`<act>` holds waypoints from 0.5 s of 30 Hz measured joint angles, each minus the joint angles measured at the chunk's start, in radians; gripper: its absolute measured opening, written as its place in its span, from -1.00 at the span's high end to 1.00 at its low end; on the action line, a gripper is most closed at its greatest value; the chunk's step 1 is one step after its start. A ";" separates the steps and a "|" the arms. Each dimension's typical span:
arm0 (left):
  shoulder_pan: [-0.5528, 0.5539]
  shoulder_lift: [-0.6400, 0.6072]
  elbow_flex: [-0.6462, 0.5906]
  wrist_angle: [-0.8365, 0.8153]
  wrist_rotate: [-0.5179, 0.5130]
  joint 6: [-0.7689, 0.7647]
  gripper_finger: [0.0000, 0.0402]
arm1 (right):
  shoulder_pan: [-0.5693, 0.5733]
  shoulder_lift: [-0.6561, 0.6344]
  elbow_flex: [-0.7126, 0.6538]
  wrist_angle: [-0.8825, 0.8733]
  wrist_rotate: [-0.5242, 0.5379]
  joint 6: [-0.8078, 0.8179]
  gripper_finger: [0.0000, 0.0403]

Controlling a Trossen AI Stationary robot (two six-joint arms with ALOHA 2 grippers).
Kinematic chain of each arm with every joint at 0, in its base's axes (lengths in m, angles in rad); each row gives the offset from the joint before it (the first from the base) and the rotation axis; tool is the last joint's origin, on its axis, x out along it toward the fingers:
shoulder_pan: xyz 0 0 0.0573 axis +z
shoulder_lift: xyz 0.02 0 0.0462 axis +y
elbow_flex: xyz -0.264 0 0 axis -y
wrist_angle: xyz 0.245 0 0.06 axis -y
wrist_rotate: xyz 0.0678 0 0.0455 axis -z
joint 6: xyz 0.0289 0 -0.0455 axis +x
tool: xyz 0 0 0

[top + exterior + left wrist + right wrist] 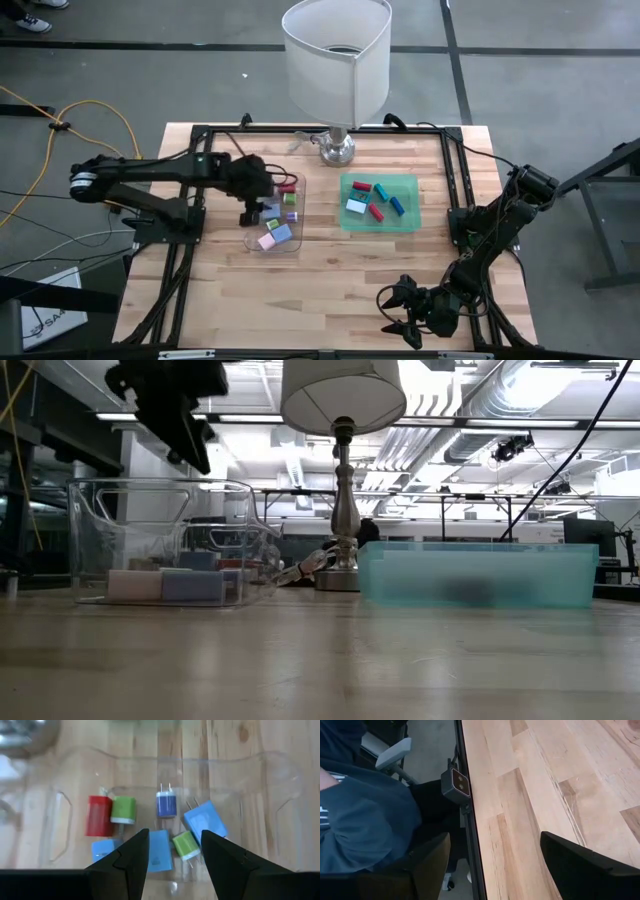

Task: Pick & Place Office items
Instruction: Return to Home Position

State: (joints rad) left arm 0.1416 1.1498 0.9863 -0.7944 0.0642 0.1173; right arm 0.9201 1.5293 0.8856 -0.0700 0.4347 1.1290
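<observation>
Left gripper (pixel 174 833) jaws part-open, nothing between them, hanging over the clear bin (pixel 300 216); bin holds office items (pixel 166 804): charger-type blocks in red, green, blue, pale blue, pink; roughly seven, count unsure. Green tray (pixel 406 222) at 3 o'clock of the bin, with more pieces in red, blue, teal. Right gripper (pixel 397 312) jaws wide, empty, low at the table's (pixel 330 290) 5 o'clock edge; lamp (pixel 337 60) at 12 o'clock.

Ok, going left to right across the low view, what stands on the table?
Clear tray, with some office items inside → lamp → green tray. The left gripper hangs over the clear tray, jaws open; the right gripper sits apart, bottom right in the high view.
</observation>
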 joint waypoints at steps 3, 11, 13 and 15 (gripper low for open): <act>-0.035 -0.056 0.000 -0.007 -0.049 -0.032 0.14 | 0.000 0.000 0.000 0.000 0.000 0.000 -0.48; -0.165 -0.199 -0.060 -0.024 -0.169 -0.149 0.14 | 0.000 0.000 0.000 0.000 0.000 0.000 -0.48; -0.197 -0.244 -0.095 -0.012 -0.187 -0.179 0.14 | 0.000 0.000 0.000 0.000 0.000 0.000 -0.48; -0.226 -0.293 -0.137 0.008 -0.206 -0.206 0.14 | 0.000 0.000 0.000 0.000 0.000 0.000 -0.48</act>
State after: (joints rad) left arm -0.0848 0.8564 0.8489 -0.7865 -0.1414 -0.0890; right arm 0.9203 1.5294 0.8852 -0.0696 0.4345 1.1288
